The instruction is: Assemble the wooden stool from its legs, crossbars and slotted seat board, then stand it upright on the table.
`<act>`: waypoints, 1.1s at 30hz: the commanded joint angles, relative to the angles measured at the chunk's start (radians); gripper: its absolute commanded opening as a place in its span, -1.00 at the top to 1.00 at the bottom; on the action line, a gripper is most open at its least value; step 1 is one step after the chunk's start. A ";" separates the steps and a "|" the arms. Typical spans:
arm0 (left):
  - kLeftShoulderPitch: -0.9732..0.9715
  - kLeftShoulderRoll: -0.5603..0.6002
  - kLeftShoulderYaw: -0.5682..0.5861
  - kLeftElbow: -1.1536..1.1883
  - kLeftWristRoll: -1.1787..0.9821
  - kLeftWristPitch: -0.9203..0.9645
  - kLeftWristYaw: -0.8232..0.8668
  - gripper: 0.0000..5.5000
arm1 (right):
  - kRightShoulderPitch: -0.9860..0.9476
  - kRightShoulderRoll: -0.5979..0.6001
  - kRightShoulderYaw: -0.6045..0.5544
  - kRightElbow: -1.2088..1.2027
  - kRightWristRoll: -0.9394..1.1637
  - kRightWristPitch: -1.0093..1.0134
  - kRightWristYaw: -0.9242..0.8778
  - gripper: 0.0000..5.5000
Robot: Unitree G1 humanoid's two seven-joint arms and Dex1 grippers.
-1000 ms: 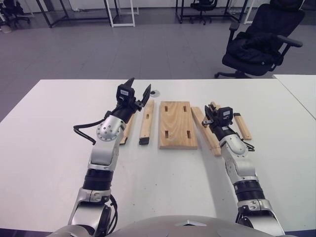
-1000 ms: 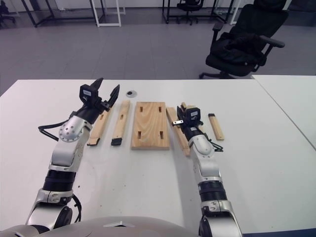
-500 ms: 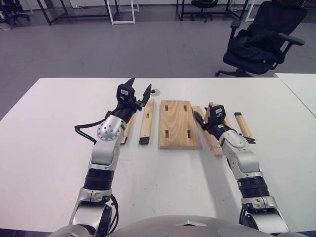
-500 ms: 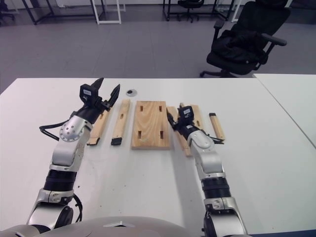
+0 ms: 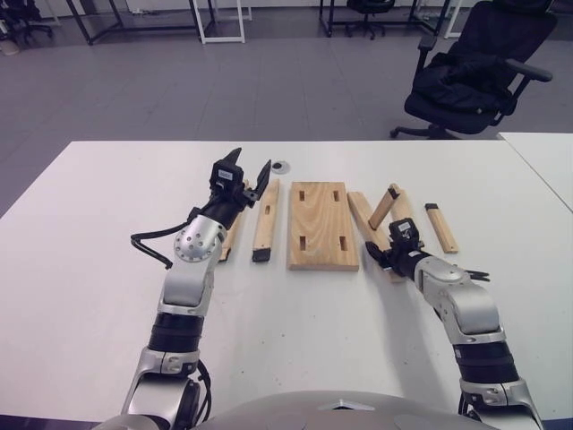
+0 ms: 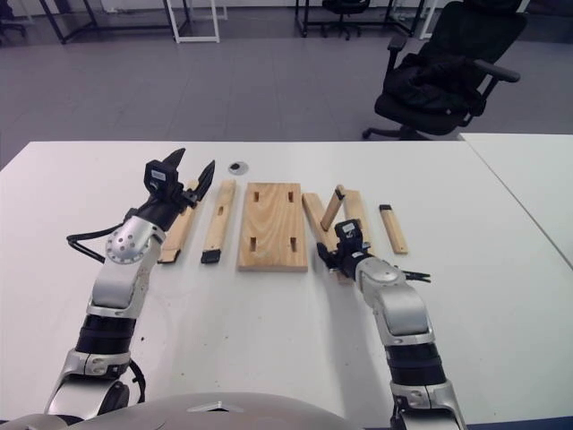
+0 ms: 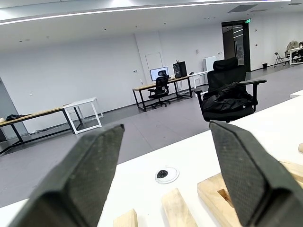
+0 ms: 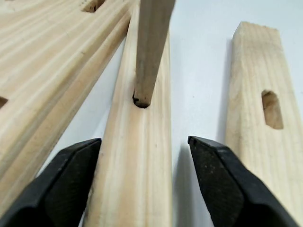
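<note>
The slotted seat board (image 5: 322, 228) lies flat on the white worktop (image 5: 98, 233), between the two claws. Just beside the right claw (image 5: 380, 255), on its inner side, the board's long edge runs along a wooden leg (image 8: 137, 156). The right claw is spread. One finger (image 8: 61, 189) is on the board side of this leg and the other on the far side, so the claw straddles the leg near its close end without pinching it. A short way ahead of the claw, a thin crossbar (image 5: 385, 205) stands tilted with its lower end seated in the leg's slot. Its upper end leans away over a second leg (image 8: 258, 109), which lies just outside the claw and shows an open slot. Farther out on that side lies a short piece with one dark end (image 5: 440, 227), apart from the rest.

The left claw (image 5: 242, 175) is raised above the worktop with its fingers (image 7: 80, 184) wide apart, holding nothing. Beneath and just inward of it lies a long leg with a dark tip (image 5: 266, 215), parallel to the seat board. Another leg (image 5: 233, 235) is partly hidden under that arm. A small round grommet (image 5: 281, 167) sits in the worktop just beyond the left claw. A black office chair (image 5: 474, 72) stands on the floor well behind.
</note>
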 commanded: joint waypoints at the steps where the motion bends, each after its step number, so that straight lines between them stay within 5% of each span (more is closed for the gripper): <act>1: 0.003 0.010 -0.007 -0.006 0.014 0.016 -0.002 -0.22 | 0.002 -0.003 0.011 -0.001 -0.010 0.048 -0.008 -0.23; 9: 0.008 -0.004 -0.002 -0.007 -0.015 0.093 0.006 -0.22 | -0.019 0.005 0.010 -0.024 0.002 0.068 -0.003 0.23; 15: -0.038 -0.068 0.082 -0.018 -0.186 0.229 0.003 -0.22 | -0.080 0.047 -0.061 -0.116 0.045 0.034 -0.020 0.23; 24: -0.149 -0.287 0.289 -0.037 -0.913 0.640 0.047 -0.22 | -0.157 -0.027 0.105 -0.217 0.006 -0.340 0.182 0.23; 33: -0.150 -0.283 0.325 -0.024 -1.106 0.707 0.087 -0.14 | -0.089 -0.082 0.169 -0.191 -0.036 -0.581 0.311 0.23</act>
